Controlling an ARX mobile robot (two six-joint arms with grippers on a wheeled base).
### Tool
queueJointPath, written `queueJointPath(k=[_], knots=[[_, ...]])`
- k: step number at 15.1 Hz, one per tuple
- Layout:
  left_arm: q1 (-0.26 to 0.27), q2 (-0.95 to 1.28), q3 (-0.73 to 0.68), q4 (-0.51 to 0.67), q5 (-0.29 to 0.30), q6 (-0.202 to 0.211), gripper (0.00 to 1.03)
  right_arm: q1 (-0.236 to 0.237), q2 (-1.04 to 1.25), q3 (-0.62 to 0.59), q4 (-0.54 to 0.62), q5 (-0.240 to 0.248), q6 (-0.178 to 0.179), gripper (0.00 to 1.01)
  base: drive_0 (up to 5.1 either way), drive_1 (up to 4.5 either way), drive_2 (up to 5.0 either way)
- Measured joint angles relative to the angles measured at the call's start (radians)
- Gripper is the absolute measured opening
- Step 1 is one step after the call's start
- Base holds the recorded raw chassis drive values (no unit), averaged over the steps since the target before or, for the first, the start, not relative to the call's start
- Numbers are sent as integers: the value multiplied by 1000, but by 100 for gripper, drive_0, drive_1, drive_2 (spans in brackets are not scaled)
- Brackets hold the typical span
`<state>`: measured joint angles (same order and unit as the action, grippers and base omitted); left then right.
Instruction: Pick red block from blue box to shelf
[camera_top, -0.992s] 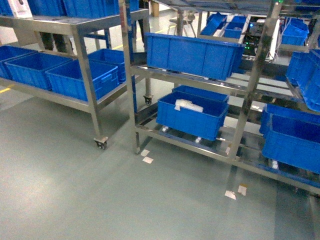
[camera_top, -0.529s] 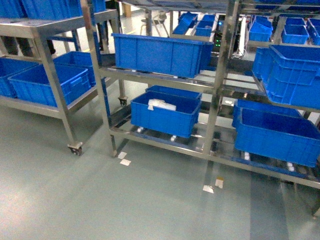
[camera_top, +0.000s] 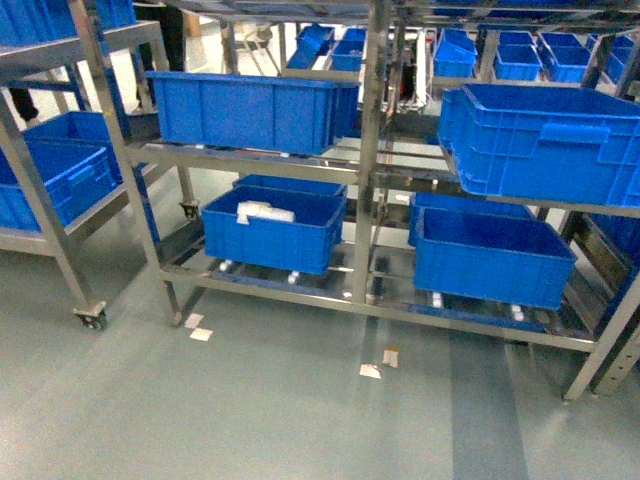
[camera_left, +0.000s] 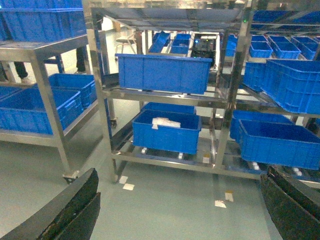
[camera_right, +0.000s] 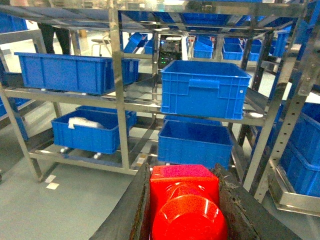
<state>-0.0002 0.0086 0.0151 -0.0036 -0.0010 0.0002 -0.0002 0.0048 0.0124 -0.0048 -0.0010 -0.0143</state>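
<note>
In the right wrist view the red block (camera_right: 184, 202), glossy with one round stud toward the camera, is clamped between the two dark fingers (camera_right: 132, 212) of my right gripper (camera_right: 182, 200). The steel shelf (camera_top: 372, 180) stands ahead in the head view, with dark blue crates on its tiers; it also fills the right wrist view as the shelf (camera_right: 116, 85) and the left wrist view as the shelf (camera_left: 235, 100). My left gripper (camera_left: 180, 210) is open, its black fingers (camera_left: 70, 210) wide apart over bare floor. Neither gripper shows in the head view. Blue boxes are in view.
A long dark blue crate (camera_top: 250, 108) sits on the middle tier left, another crate (camera_top: 545, 140) on the right. Below are a crate with a white bag (camera_top: 268, 228) and an open crate (camera_top: 490, 255). A second wheeled rack (camera_top: 60, 200) stands left. Paper scraps (camera_top: 378, 363) lie on the floor.
The head view has swung to the right: the shelf and crates slid left in the frame, and the right-hand crates have come further into view.
</note>
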Motion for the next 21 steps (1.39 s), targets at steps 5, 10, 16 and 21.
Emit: queueJointPath(k=[5,10,16,21], knots=[[0,0,0,0,0,0,98,0,0,0,0,0,0,28,-141,-141,-141],[0,0,0,0,0,0,98,0,0,0,0,0,0,28,-142,-142,-142],[-1,0,0,0,2,0,98,0,0,0,0,0,0,28,-111,-111,-111],[-1,0,0,1,0,0,98,0,0,0,1,0,0,28,2,268,-264]])
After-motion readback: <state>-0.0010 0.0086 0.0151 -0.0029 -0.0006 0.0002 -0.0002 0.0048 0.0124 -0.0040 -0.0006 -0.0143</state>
